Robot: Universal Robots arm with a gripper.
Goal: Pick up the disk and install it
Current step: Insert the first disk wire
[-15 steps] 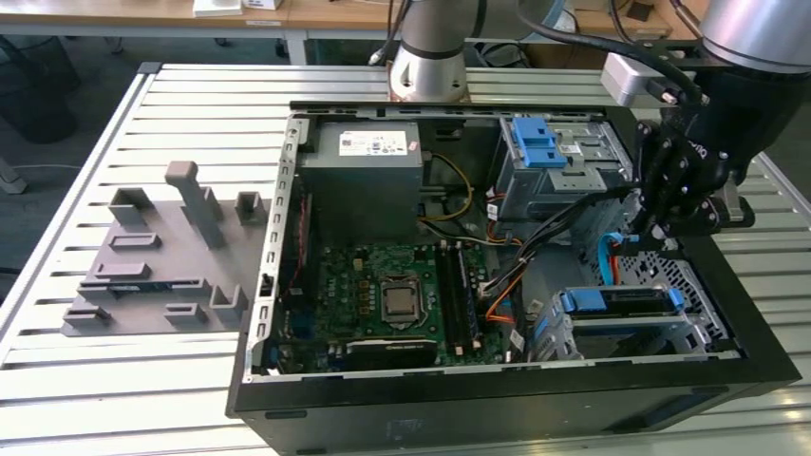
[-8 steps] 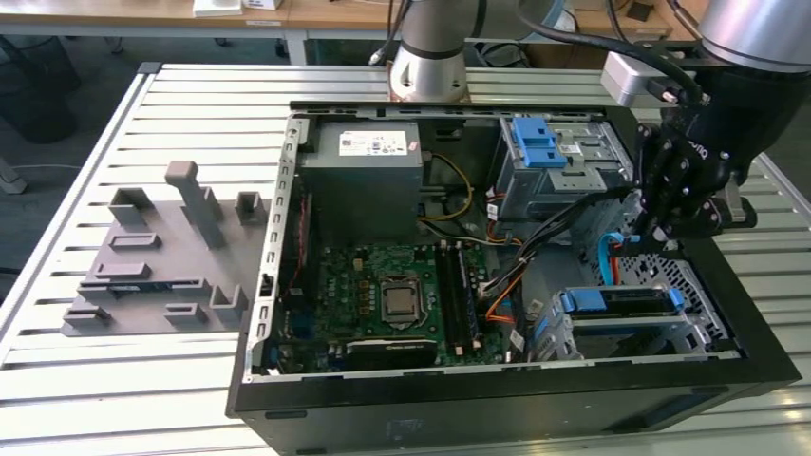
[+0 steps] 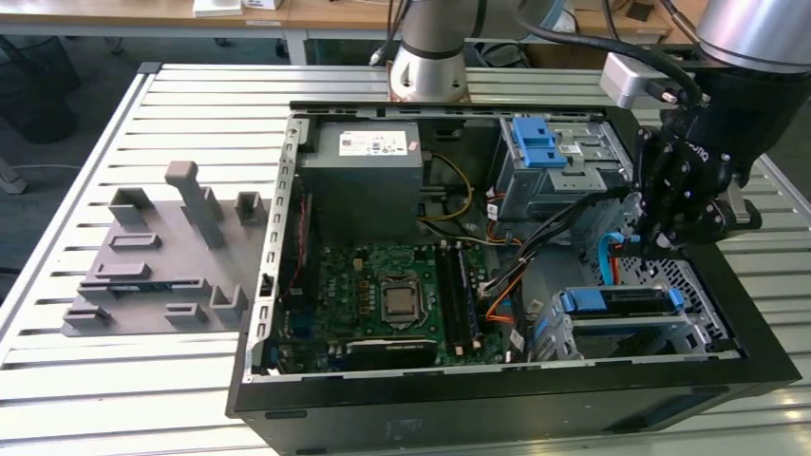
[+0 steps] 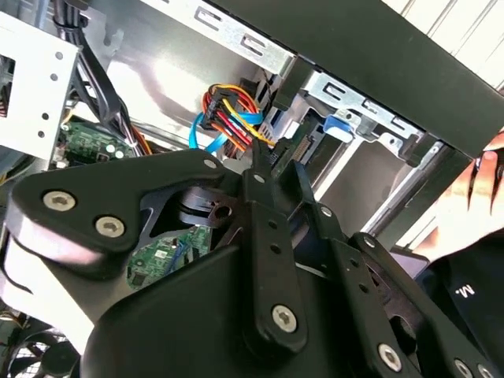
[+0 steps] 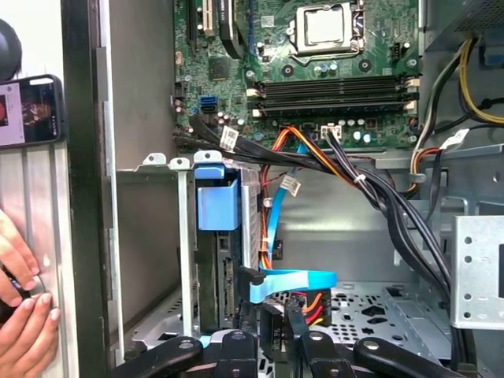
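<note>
Exterior view
- Counter (image 3: pixel 152 399): one, slatted, carrying one open computer case (image 3: pixel 507 404) and one grey moulded fixture (image 3: pixel 159 275).
- Arm: one, reaching in from the exterior view's right.
- Pincer (image 3: pixel 662 237): one, hung over the case's drive side, above the lower cage. It is part open, and nothing is seen gripped.
- Disk (image 3: pixel 621 302): one, standing on edge in the lower drive cage, with its blue bracket uppermost.
- Power-supply box (image 3: pixel 367 171): one, grey, well apart from the disk.
- Upper cage bracket (image 3: pixel 538 142): one further blue piece, with no drive seen in it.

Second wrist view
- Pincer: aimed at the connector end of the disk, with the cable bundle (image 4: pixel 228 110) just beside it.
- Disk bracket tab (image 4: pixel 335 126): one, blue, at the cage mouth.
- Hand (image 4: pixel 488 181): one seen, outside the case wall.

First wrist view
- Disk (image 5: pixel 227 276): held between the cage walls, blue tab topmost, apparently seated or nearly so.
- Blue flat cable (image 5: pixel 295 279): one, lying near the disk's connector edge.
- Hands (image 5: pixel 20 299): two, resting on the counter outside the case.
- Phone (image 5: pixel 27 110): one, beside the hands.

Step in hand, judged
- Stage: seating of the disk in its cage appears well advanced.
- Good practice: pressure is best kept square to the cage rails, the loose cables kept from being trapped, and the bracket eased in evenly, not forced.
</note>
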